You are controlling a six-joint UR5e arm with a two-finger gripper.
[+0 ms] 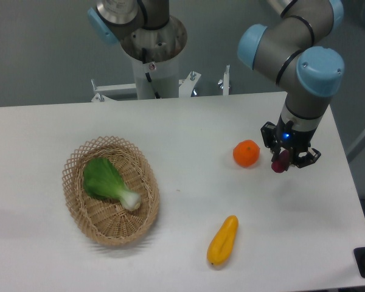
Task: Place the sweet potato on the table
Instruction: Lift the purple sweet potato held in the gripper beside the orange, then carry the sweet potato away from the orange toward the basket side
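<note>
The sweet potato (280, 162), a small dark reddish-purple tuber, hangs end-down between the fingers of my gripper (284, 159), which is shut on it. It is held well above the white table (188, 201) at the right side, a little right of a round orange fruit (246, 153). Only the lower part of the sweet potato shows below the gripper body.
An oval wicker basket (79, 210) with a green leafy vegetable (106, 180) in it sits at the left. A yellow-orange elongated vegetable (223, 241) lies near the front edge. The table's right edge is close to the gripper.
</note>
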